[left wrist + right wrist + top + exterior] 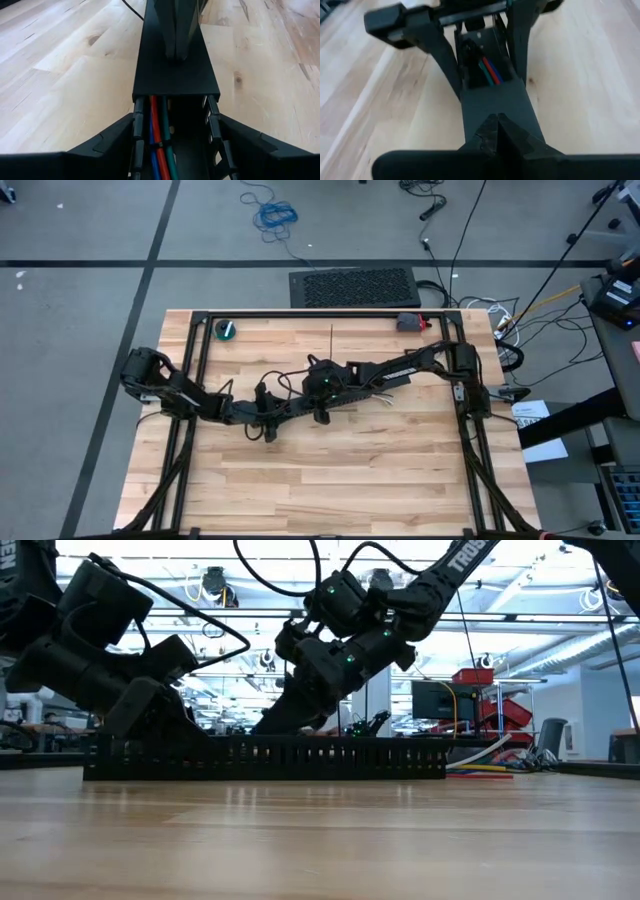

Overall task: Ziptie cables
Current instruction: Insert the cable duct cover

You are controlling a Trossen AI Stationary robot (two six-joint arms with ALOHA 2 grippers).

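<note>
The cables (159, 135) are seen inside the duct (175, 65), between the left gripper's (172, 150) open jaws straddling it; the right gripper's (496, 131) jaws are closed atop its cover.

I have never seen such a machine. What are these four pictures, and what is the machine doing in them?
It is a robot with two dark arms at a wooden table. One picture looks down from above: the left arm and the right arm meet at the middle. One looks level across the table top. The other two come from cameras on the wrists.

On the table lies a long black slotted duct. Inside it run coloured wires: red, blue and green show. A black lid covers part of the duct.

The left jaws are open, one on each side of the duct. The right jaws are shut, and their tips rest on the lid. Neither carries anything.
</note>
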